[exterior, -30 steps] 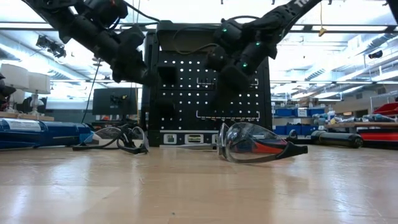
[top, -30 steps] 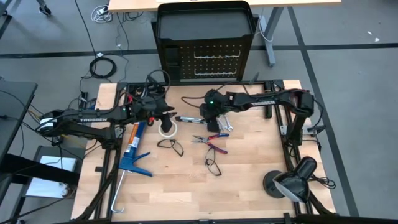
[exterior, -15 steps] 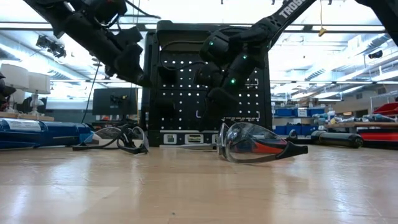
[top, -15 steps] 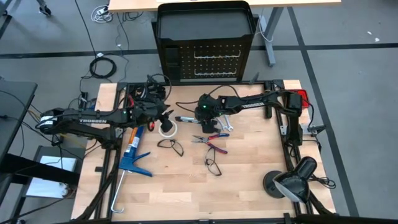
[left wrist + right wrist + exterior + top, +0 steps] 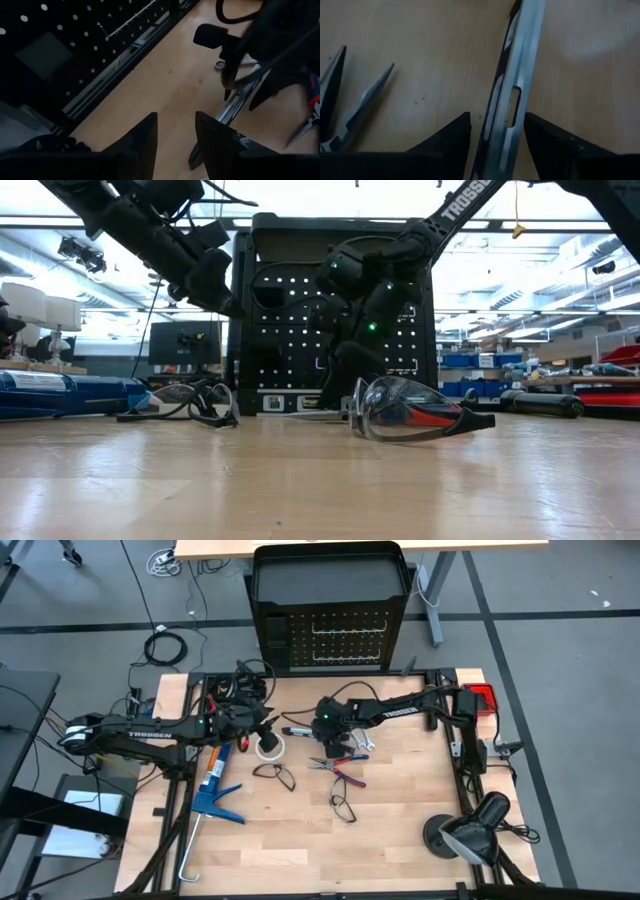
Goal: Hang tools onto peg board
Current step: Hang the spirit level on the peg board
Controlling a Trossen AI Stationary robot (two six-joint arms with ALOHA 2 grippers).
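High view: pale wooden table (image 5: 300,830) on grey floor. Upright black peg board (image 5: 330,635) at far edge, rows of small holes, tray-like top. Left gripper (image 5: 268,722) near the table's far left, beside a white tape roll (image 5: 268,747). Right gripper (image 5: 328,735) low at table centre over the slim black-and-silver bar (image 5: 300,730). Red-and-blue-handled pliers (image 5: 338,770) just beside it; silver wrenches (image 5: 362,740) near; two black-framed safety glasses (image 5: 273,775) and (image 5: 343,807) nearer the front. Blue caulking gun (image 5: 212,790) at left; black lamp (image 5: 470,825) at front right.

Low view: smooth wood grain in foreground; workshop with ceiling lights and shelving behind. Clear curved glasses lens (image 5: 400,412) resting on the table; perforated panel behind both dark arms.

Left wrist view: two dark fingers (image 5: 145,137) apart, nothing between; glossy perforated panel and bare wood ahead.

Right wrist view: dark fingers (image 5: 447,135) spread either side of the brushed-metal bar (image 5: 512,90), flat, slotted, lying on wood; contact not discernible. Pointed grey plier tips (image 5: 355,107) nearby.
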